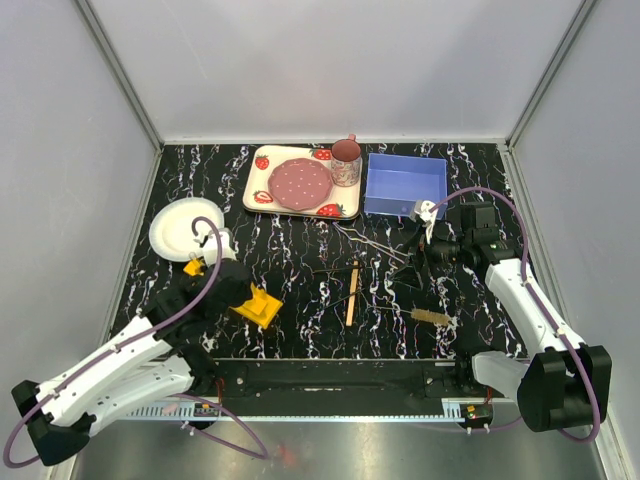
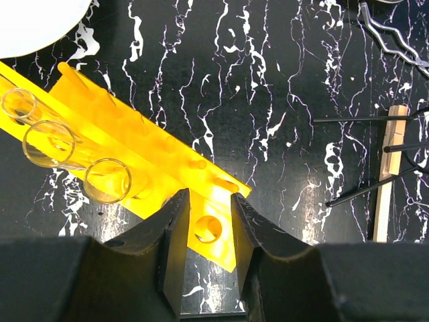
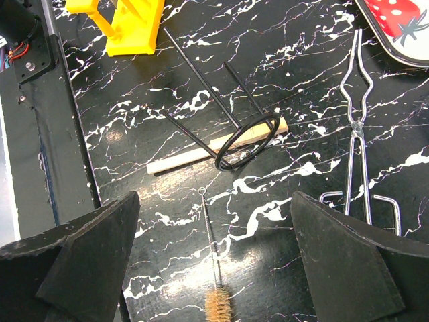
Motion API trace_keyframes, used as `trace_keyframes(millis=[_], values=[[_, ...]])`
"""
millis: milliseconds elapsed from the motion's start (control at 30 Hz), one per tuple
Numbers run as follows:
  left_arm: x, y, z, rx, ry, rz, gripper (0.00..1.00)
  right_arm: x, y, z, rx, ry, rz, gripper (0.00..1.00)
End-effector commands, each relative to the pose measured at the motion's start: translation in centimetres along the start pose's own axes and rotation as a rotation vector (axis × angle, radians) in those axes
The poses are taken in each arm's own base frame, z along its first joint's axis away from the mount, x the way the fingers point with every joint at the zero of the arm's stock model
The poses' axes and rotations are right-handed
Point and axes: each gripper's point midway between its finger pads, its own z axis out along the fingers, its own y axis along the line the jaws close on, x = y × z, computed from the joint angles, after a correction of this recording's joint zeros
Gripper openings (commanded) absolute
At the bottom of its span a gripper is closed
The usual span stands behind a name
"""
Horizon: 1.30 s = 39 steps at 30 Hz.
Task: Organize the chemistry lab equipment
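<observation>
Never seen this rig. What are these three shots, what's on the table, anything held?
Two robot arms bolted at the table's near edge, each with a two-finger gripper. The top view looks down from behind them: left arm on the left, right arm on the right. The other two come from wrist cameras; the dark shapes at bottom are each arm's own fingers. On the black marbled table: a yellow plastic rack holding clear glass tubes, thin wire tongs, a slim wooden stick, a tan-bristled brush, a black wire ring stand, a blue box, a round white plate and a strawberry-print tray. The left gripper is part open above the rack's end; the right gripper is open, empty.
</observation>
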Motion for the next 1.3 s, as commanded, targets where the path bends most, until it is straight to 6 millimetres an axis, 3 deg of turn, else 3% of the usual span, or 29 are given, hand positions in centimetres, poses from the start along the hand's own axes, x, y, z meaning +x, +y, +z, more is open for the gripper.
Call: trace_keyframes(millis=[0, 200, 400, 500, 533, 567, 667, 833, 1000, 1267], values=[[-1.7, -1.5, -1.3, 0.082, -0.030, -0.023, 0.34, -0.6, 0.0, -0.2, -0.007, -0.023, -0.035, 1.00], [-4.9, -1.4, -2.9, 0.096, -0.121, -0.018, 0.44, -0.7, 0.0, -0.2, -0.007, -0.023, -0.037, 1.00], [-8.4, -1.8, -3.5, 0.103, -0.157, 0.003, 0.66, -0.7, -0.2, -0.3, 0.006, -0.022, -0.039, 1.00], [-10.4, -3.0, -3.8, 0.173, -0.161, -0.029, 0.89, -0.6, -0.4, -0.4, 0.018, -0.019, -0.037, 1.00], [-10.8, -5.0, -4.0, 0.278, -0.139, -0.035, 0.97, -0.5, -0.6, -0.4, 0.024, -0.018, -0.031, 1.00], [-12.0, -5.4, -4.3, 0.313, -0.152, -0.055, 0.99, -0.6, -0.7, -0.5, 0.028, -0.020, -0.029, 1.00], [-13.1, -8.4, -4.6, 0.463, -0.113, -0.044, 0.99, -0.6, -1.1, -0.6, 0.047, -0.019, -0.023, 1.00], [-11.8, -11.2, -2.5, 0.550, 0.003, -0.012, 0.99, -0.7, -1.2, -0.8, 0.058, -0.025, 0.014, 1.00], [-9.7, -13.6, -2.0, 0.682, 0.107, -0.021, 0.99, -1.6, 0.0, -1.0, -0.002, -0.032, 0.036, 1.00], [-8.2, -14.2, -0.8, 0.729, 0.133, -0.036, 0.99, -2.2, 0.6, 0.5, -0.091, 0.115, 0.191, 1.00]])
